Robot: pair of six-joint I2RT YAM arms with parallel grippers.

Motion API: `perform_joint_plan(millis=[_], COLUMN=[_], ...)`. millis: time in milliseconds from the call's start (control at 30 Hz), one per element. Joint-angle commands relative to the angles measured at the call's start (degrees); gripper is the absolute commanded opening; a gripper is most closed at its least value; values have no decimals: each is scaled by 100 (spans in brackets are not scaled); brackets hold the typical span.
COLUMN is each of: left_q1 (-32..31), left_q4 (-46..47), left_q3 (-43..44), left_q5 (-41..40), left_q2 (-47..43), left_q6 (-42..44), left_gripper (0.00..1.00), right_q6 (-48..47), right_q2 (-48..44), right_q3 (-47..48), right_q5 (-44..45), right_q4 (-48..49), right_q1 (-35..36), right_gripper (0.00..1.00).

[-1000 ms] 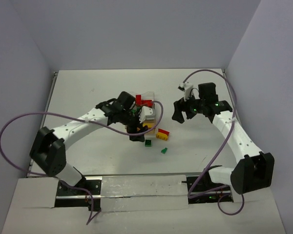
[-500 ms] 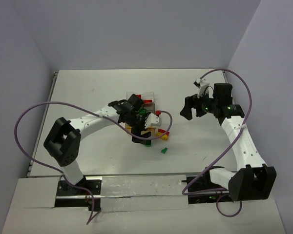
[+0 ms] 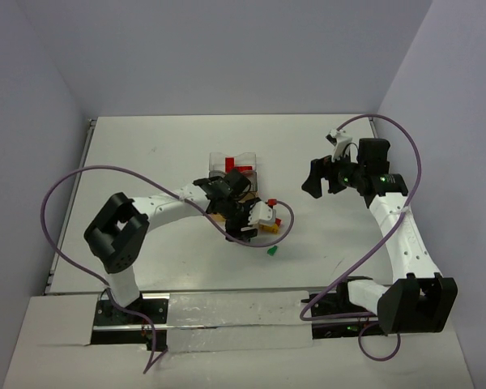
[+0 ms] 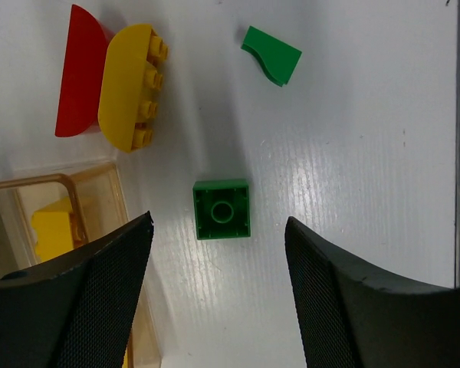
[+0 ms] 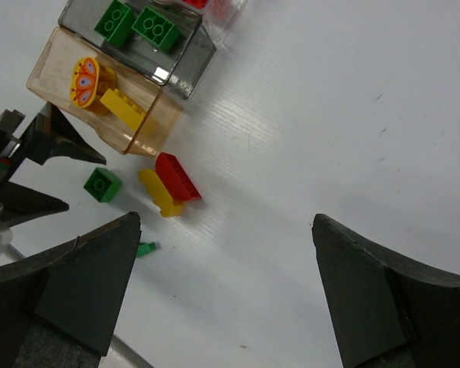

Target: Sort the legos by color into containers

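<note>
A green square lego (image 4: 222, 208) lies on the table just ahead of my left gripper (image 4: 218, 221), whose fingers stand open on either side without touching it. A red-and-yellow stack (image 4: 111, 80) and a small green curved lego (image 4: 271, 55) lie farther out. The amber container (image 5: 100, 92) holds a yellow lego (image 5: 123, 107) and an orange round piece (image 5: 84, 80). Two green legos (image 5: 159, 27) lie in the grey container (image 5: 188, 65). The clear container (image 3: 235, 162) holds red legos. My right gripper (image 5: 226, 222) hangs open and empty over bare table.
The left arm (image 3: 170, 203) reaches across the containers and hides most of the grey and amber ones from above. Its purple cable (image 3: 65, 186) loops over the left of the table. Walls stand to the left, right and back.
The left gripper has moved right and forward, down over the green square lego, and its jaws have narrowed a little. The right gripper has drawn back to the right and opened wider.
</note>
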Motion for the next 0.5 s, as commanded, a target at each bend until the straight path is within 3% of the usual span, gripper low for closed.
perform_joint_plan(millis=[0, 367, 467], left_q1=[-102, -239, -282], left_q4=[316, 436, 585], left_q3=[-20, -123, -208], left_q5=[-191, -415, -485], left_q2=[161, 552, 538], left_q6=[51, -53, -121], left_gripper=[76, 70, 62], right_q6=[35, 10, 1], right_q2=[-45, 5, 5], right_q3=[31, 57, 57], right_q5=[-139, -184, -158], right_q4=[59, 51, 50], right_q1=[-33, -41, -41], right_gripper=[100, 100, 100])
